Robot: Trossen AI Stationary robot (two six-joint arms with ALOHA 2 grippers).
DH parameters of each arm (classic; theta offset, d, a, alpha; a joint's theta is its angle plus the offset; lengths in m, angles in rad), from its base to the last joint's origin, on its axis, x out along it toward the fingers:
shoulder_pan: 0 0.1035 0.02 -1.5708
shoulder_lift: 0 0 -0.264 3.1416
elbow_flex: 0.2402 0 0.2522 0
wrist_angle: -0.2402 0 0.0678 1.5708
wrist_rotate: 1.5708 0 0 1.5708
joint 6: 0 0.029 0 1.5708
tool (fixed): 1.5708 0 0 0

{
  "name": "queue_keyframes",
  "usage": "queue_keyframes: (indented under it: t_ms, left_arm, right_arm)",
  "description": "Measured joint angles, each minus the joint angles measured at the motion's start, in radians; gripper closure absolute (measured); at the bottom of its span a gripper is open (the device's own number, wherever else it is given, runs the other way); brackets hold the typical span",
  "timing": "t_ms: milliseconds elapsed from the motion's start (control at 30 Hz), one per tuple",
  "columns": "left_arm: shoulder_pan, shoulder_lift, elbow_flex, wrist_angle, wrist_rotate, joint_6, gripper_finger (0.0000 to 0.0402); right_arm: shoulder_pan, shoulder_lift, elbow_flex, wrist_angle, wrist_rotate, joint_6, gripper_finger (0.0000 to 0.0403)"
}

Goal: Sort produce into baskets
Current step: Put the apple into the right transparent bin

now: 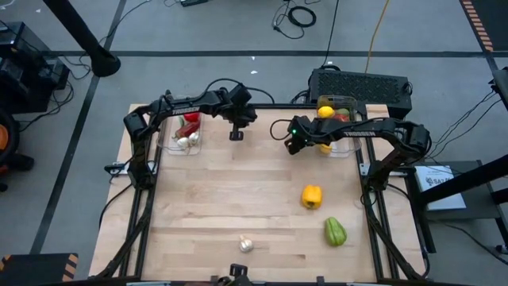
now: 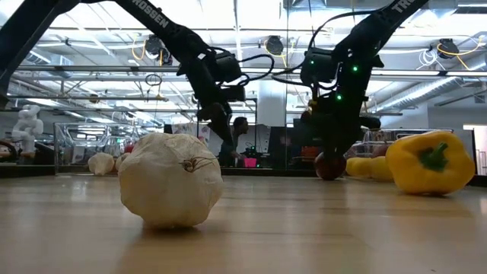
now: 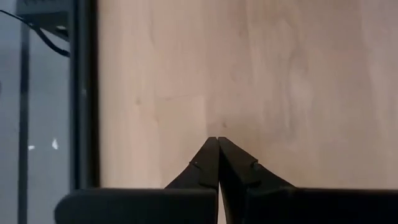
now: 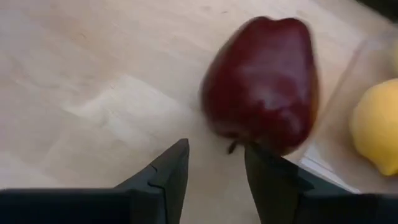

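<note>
Garlic (image 2: 170, 180) on table, lemons (image 1: 325, 112) in right basket (image 1: 346, 148), chili (image 1: 189, 127) in left basket (image 1: 196, 148)

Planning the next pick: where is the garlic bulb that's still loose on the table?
High view: the garlic bulb lies alone near the table's front edge, left of the green pepper and yellow pepper.

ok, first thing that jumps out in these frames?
The garlic bulb filling the low view, alone near the table's front edge. Then the right gripper, fingers apart, just above a dark red apple lying on the wood beside the right basket. A yellow pepper and a green pepper lie loose front right.
</note>
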Motion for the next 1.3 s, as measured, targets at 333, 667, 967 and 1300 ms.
queue_keyframes:
  t_ms: [333, 667, 967, 1300]
  left_arm:
    - [-0.037, 0.000, 0.000, -0.033, 0.002, -0.004, 0.0400]
    - [-0.038, 0.000, 0.000, 0.037, 0.002, 0.002, 0.0400]
    - [-0.024, 0.000, 0.000, 0.287, 0.002, 0.103, 0.0400]
    - [-0.021, 0.009, 0.001, 0.322, 0.035, 0.277, 0.0400]
  right_arm:
    - [-0.003, 0.000, 0.000, -0.060, 0.112, -0.013, 0.0218]
    - [-0.004, 0.000, 0.000, 0.018, 0.109, -0.081, 0.0218]
    - [0.001, 0.000, 0.000, 0.065, 0.082, -0.131, 0.0218]
    - [0.058, 0.000, 0.006, 0.037, 0.075, -0.103, 0.0218]
